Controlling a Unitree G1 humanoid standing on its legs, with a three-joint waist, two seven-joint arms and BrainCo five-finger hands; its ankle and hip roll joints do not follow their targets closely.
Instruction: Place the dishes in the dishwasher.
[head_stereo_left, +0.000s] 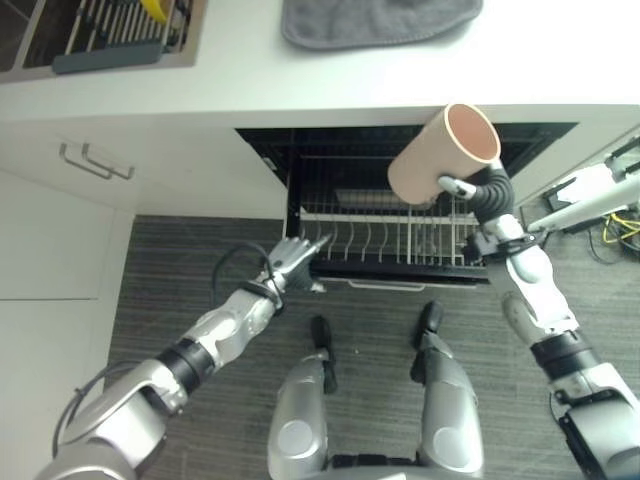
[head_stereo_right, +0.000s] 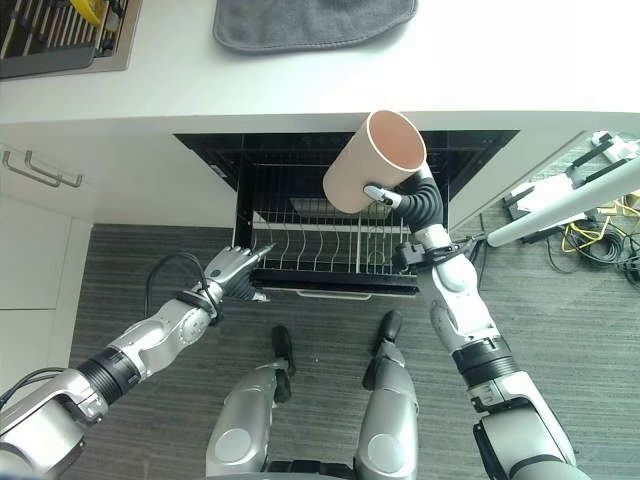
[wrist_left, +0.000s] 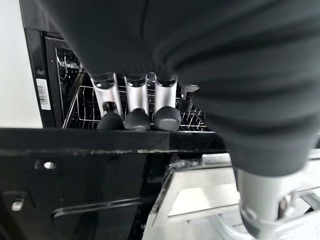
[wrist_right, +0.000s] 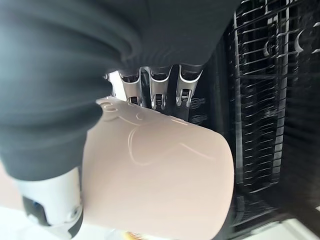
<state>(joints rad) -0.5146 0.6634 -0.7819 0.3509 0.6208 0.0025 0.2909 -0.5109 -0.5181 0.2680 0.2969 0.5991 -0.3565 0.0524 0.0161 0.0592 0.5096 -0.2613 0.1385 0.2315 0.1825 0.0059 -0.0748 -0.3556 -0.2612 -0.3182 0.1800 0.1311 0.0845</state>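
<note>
Resting straight fingers on the front edge of the pulled-out lower rack (head_stereo_left: 385, 240), left hand (head_stereo_left: 290, 262) holds nothing; its wrist view adds the dishwasher's black door lip beneath the fingertips (wrist_left: 137, 119). Right hand (head_stereo_right: 420, 205), fingers curled round a pink cup (head_stereo_right: 375, 160), holds it tilted above the rack. Grey dish mat (head_stereo_left: 380, 20) lies on the white counter (head_stereo_left: 300, 85) behind.

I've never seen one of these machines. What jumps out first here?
The big pink cup, held up in the robot's right hand above the open dishwasher. Below it, the wire rack is pulled out, and the left hand has its fingers at the rack's front edge.
</note>
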